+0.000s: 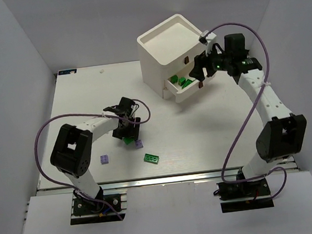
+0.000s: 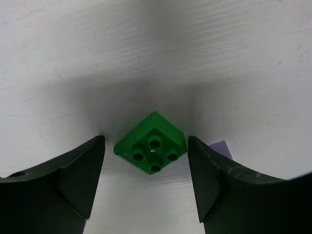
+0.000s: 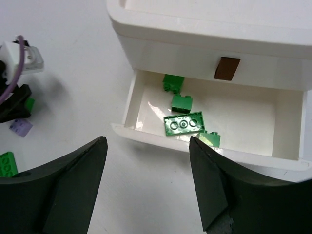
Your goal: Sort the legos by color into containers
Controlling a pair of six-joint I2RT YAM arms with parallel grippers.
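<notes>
A dark green square lego (image 2: 151,148) sits studs-up on the table between the fingers of my left gripper (image 2: 146,144), which is open; a thin gap shows on the left side, and the right finger is almost touching. A light purple lego (image 2: 222,147) peeks out beside the right finger. In the top view the left gripper (image 1: 128,132) stands low over that green lego (image 1: 128,141). My right gripper (image 3: 147,141) is open and empty in front of the pulled-out drawer (image 3: 131,105) of the white chest (image 1: 174,51). Several green legos (image 3: 183,124) lie inside.
Loose on the table are a purple lego (image 1: 104,159), another purple one (image 1: 139,144) and a long green lego (image 1: 152,159). The closed drawer above has a brown pull (image 3: 227,68). White walls enclose the table on three sides.
</notes>
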